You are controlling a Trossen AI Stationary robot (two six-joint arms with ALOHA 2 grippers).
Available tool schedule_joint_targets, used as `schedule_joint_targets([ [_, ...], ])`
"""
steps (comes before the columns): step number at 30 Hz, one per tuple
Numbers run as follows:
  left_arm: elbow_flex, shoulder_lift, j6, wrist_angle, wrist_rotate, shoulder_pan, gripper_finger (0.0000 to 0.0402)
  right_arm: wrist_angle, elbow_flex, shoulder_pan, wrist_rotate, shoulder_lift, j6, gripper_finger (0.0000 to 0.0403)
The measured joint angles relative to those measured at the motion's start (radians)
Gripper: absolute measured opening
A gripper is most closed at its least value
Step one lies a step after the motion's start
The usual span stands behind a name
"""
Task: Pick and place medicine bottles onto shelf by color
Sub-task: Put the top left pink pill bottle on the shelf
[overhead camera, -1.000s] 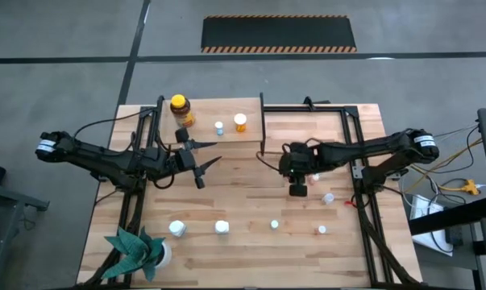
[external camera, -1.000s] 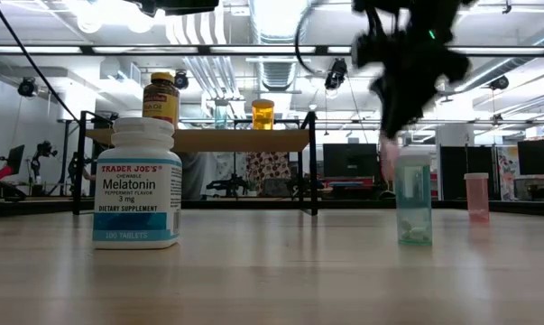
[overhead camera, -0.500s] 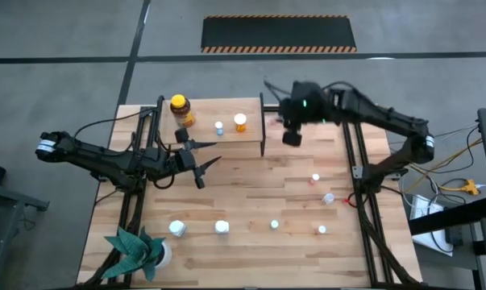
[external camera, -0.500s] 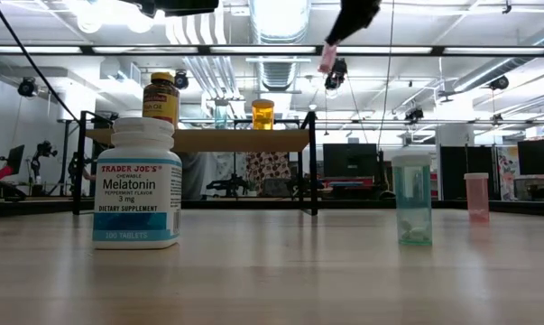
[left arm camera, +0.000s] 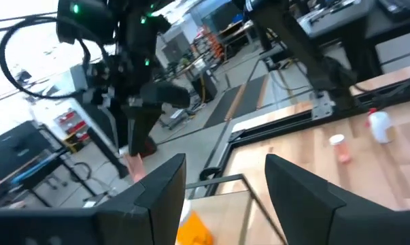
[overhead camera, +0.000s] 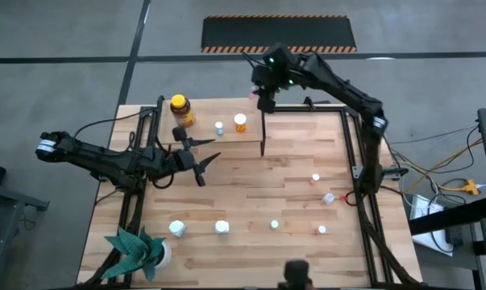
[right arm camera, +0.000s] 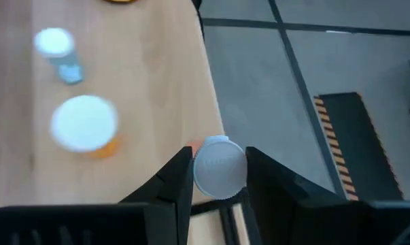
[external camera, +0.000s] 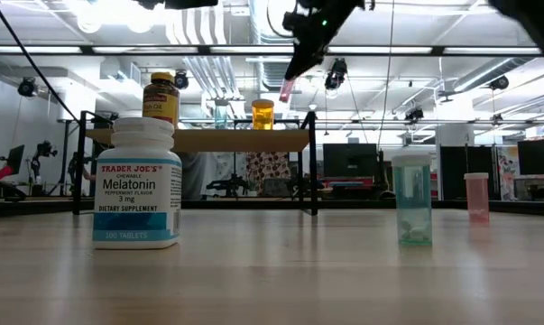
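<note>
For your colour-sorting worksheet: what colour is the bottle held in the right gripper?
Pink, with a white cap. The bottle in the right gripper shows best in the low view.

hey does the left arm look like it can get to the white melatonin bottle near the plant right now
Probably yes. The left gripper hangs open and empty over the middle of the table, and the white melatonin bottle stands in the open nearer the front edge, with bare wood between; the plant sits to one side.

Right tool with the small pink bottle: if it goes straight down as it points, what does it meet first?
Probably the far right edge of the small light-wood shelf, beside the orange bottle; the right tool, holding the pink bottle, may overhang it.
</note>
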Motion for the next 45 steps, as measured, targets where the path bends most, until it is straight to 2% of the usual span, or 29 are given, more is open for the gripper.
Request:
schedule_joint_targets([
  [3,0.000,0.000,0.012,0.000,-0.036,0.000,0.0185,-0.051,0.102,-0.036,-0.081,0.092,-0.004,0.0106],
  [5,0.000,0.000,0.013,0.000,-0.038,0.000,0.0185,-0.092,0.161,-0.052,-0.092,0.150,-0.006,0.0107],
  [13,0.000,0.000,0.019,0.000,-0.039,0.000,0.0185,-0.149,0.143,-0.075,-0.100,0.200,-0.040,0.0108],
  [32,-0.012,0.001,0.019,0.002,-0.039,0.000,0.0185,-0.147,0.140,-0.067,-0.098,0.235,-0.015,0.0110],
  [36,-0.012,0.000,0.019,0.002,-0.039,0.000,0.0185,-0.144,0.140,-0.067,-0.098,0.237,-0.013,0.0130],
  [45,-0.012,0.000,0.019,0.002,-0.039,0.000,0.0185,-0.141,0.138,-0.067,-0.092,0.230,-0.012,0.0208],
])
